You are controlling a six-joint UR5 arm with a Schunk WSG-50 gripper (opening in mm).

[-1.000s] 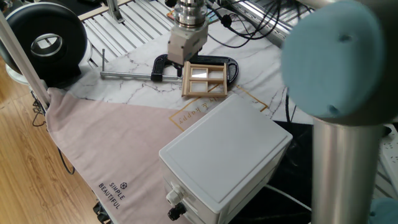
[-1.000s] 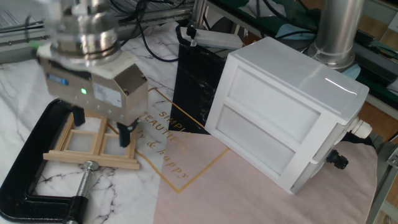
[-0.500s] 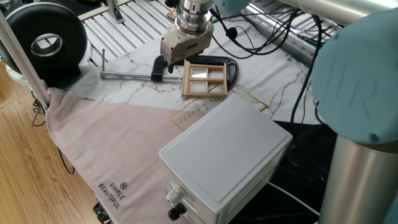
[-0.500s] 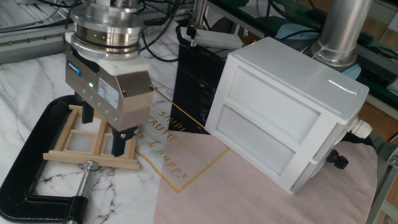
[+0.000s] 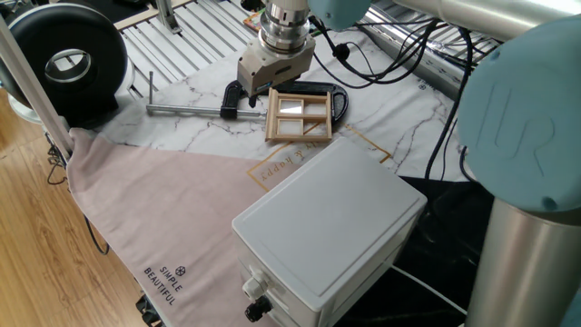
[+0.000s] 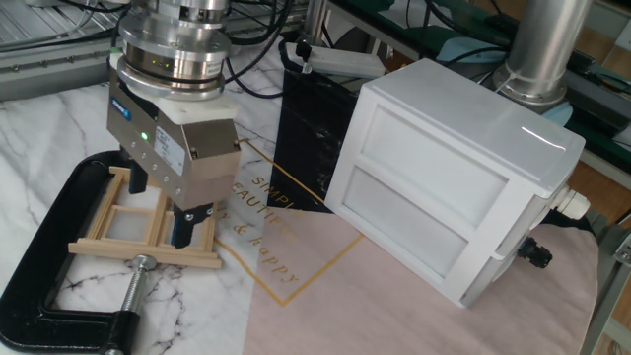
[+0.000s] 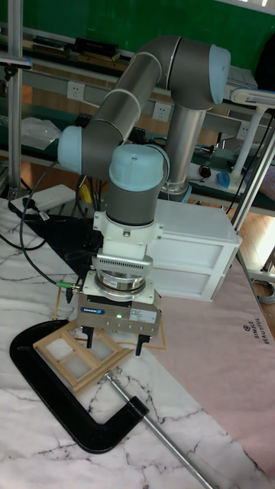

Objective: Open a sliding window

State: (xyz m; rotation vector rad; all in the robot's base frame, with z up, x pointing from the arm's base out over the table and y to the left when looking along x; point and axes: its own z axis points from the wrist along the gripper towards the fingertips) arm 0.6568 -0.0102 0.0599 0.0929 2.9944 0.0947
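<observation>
The other fixed view: the sliding window [image 6: 138, 222] lies flat on the marble tabletop [image 6: 39, 123], gripped within the black C-clamp [image 6: 49, 286], presumably so the frame stays put while a pane slides. The end effector [image 6: 163, 209] hangs directly over the window, fingers apart and straddling its wooden bars, holding nothing.

Gripper [image 6: 163, 205] pointing straight down from a vertical wrist — jaws apart, fingers [image 6: 182, 228] low.

bright even light, sharp, perhaps faint glare
</observation>
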